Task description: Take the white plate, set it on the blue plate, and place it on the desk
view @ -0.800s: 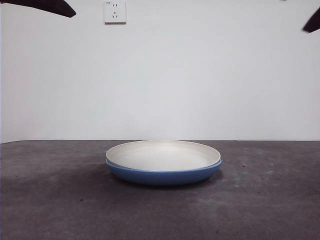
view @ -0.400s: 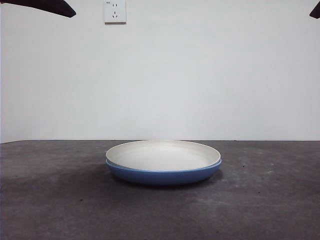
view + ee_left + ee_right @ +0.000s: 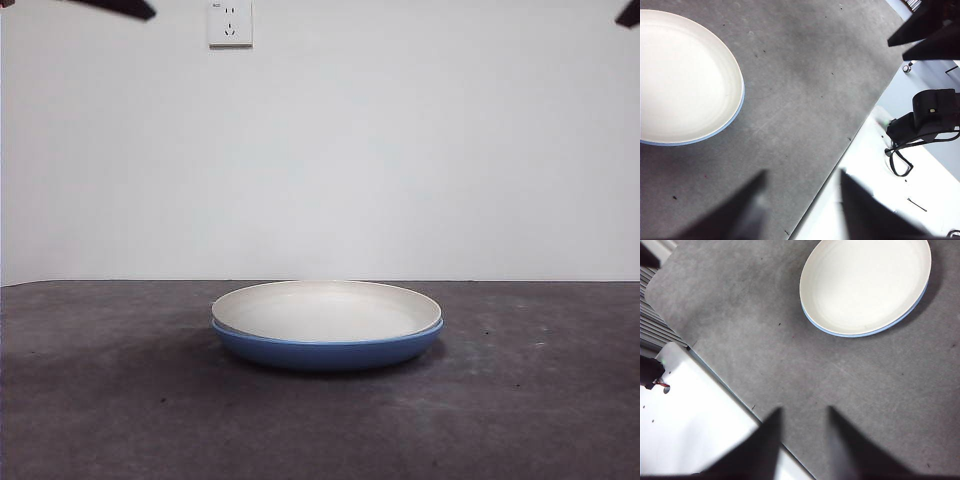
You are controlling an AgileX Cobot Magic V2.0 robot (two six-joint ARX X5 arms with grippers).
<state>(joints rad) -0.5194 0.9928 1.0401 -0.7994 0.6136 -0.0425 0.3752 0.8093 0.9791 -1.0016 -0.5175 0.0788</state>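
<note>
Dark grey-brown and matte, the counter (image 3: 120, 420) fills the lower part of the front view, marked with faint pale specks. On it, at the middle, sits the blue plate (image 3: 327, 352), glossy, with only its outer wall showing as a band under the white plate (image 3: 326, 312). The white plate is nested inside the blue one, its cream rim resting just above the blue rim all the way round. Nothing lies in the white plate; its bowl is bare and smooth. Behind the stack rises a plain white wall with a wall socket (image 3: 230, 22) high up, left of the middle.

Neither gripper touches the plates. The left gripper (image 3: 802, 192) hangs above bare counter near its edge, its fingers (image 3: 747, 205) spread apart with nothing between them, and the stacked plates lie well off to one side. The same view catches the tips of the other arm (image 3: 930, 27) in a far corner. The right gripper (image 3: 804, 427) also hovers over bare counter, fingers (image 3: 767, 437) parted and empty, the plates well apart from it. Seen from there, the blue plate shows only as a thin crescent along one side of the white one.

In the front view, only black tips show at the two top corners.
</note>
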